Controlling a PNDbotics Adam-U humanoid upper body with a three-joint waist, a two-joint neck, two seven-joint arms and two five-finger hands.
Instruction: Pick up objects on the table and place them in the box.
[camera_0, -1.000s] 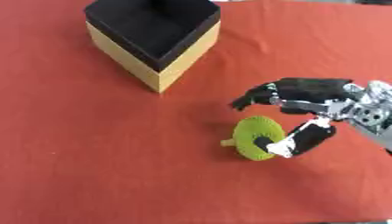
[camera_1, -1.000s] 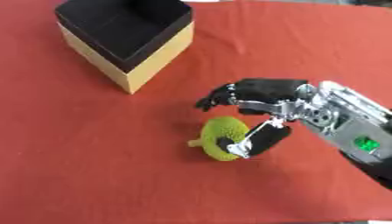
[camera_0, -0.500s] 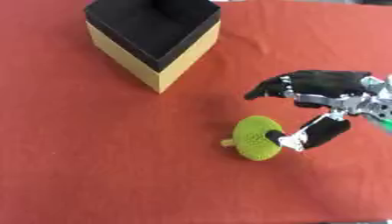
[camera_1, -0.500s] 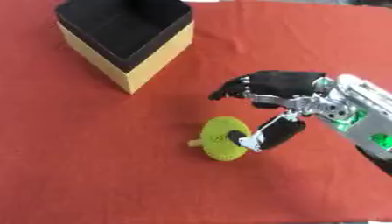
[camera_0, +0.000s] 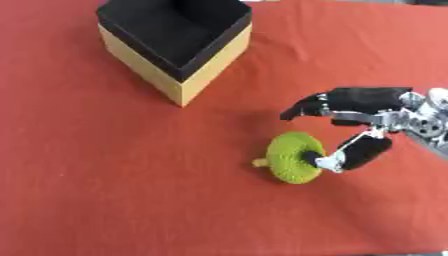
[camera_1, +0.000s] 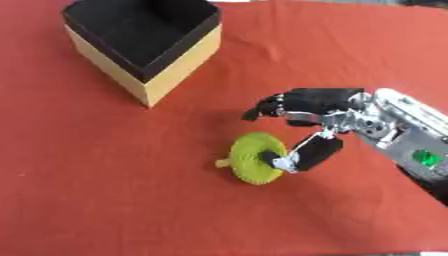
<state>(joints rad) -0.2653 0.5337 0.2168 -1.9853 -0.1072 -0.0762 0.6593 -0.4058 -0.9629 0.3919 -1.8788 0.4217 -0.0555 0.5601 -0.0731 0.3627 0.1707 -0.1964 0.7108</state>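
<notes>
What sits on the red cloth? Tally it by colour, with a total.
Yellow-green: 1, the round knitted toy by the right robot hand
Yellow and black: 1, the open box
Total: 2

Bright, even light; soft focus throughout.
Faint shadows sit under the right hand at right of centre; the box interior, upper left, stays dark.

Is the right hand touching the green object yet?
Touching: in the left eye view the right hand has its thumb tip against the green object, with no gap between them.
</notes>
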